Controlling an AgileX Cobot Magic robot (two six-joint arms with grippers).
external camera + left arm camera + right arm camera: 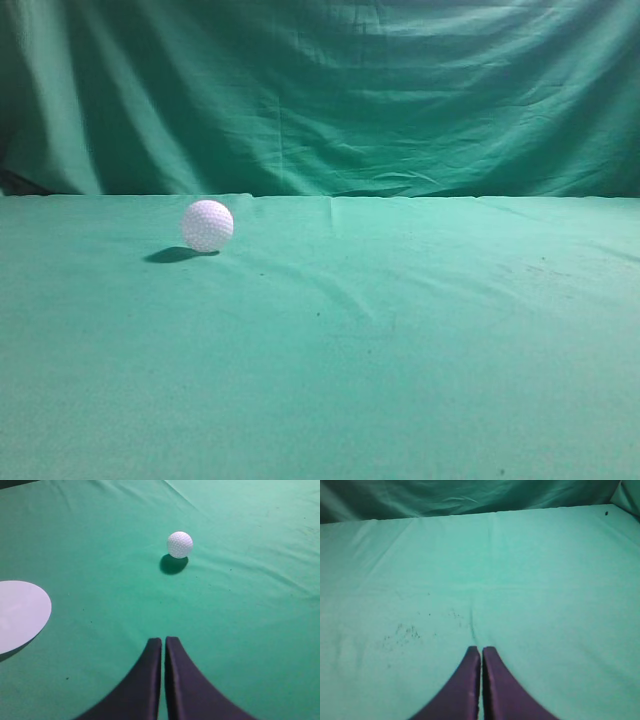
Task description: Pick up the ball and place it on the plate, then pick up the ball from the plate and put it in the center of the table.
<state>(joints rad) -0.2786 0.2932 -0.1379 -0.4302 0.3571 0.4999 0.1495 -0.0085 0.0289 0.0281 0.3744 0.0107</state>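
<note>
In the exterior view, the ball (207,225) sits alone on the table (400,350), left of the middle and toward the far edge; it is white and dimpled, and it throws a small dark shadow onto the cloth at its lower left; behind the table hangs a folded green curtain (320,90); neither arm nor gripper shows here.

In the left wrist view, the left gripper (163,641) enters from the bottom edge with its two dark fingers pressed almost together, only a thin slit between them, and nothing held; the ball (179,544) lies on the table (250,620) ahead of the fingertips, well apart from them and slightly to the right of their line, its shadow just below it; at the left edge lies part of a pale round plate (20,612), flat on the cloth, bare where visible, and well apart from the ball.

In the right wrist view, the right gripper (481,650) likewise rises from the bottom edge, its fingers closed to a narrow slit and gripping nothing; ahead lies only wrinkled teal cloth of the table (545,580), with a scatter of small dark specks (402,632) to the left of the fingertips; the curtain (445,495) crosses the top of the view; the ball does not show here.
</note>
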